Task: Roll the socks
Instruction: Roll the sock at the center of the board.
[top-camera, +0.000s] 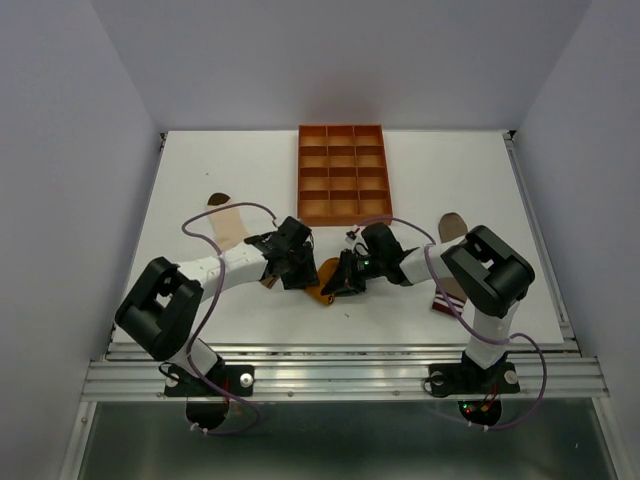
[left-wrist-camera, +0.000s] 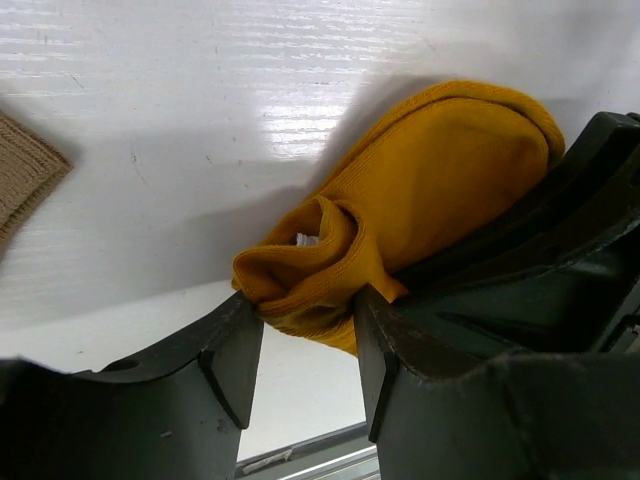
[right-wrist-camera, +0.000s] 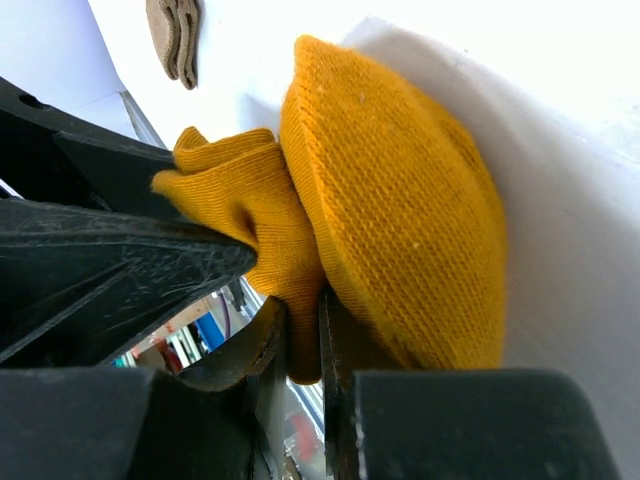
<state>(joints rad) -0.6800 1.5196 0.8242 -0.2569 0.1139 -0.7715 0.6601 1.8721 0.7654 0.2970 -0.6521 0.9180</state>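
White tabletop (top-camera: 200, 170); right pincer (right-wrist-camera: 302, 335) nips mustard sock (right-wrist-camera: 400, 200).

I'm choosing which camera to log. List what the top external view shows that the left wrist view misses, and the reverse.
Top external only: the orange tray and the cream banded sock. Left wrist only: the bunched fold of the mustard sock between the fingers of the left gripper. Both: the mustard sock and the taupe sock, only its edge in the wrist view.
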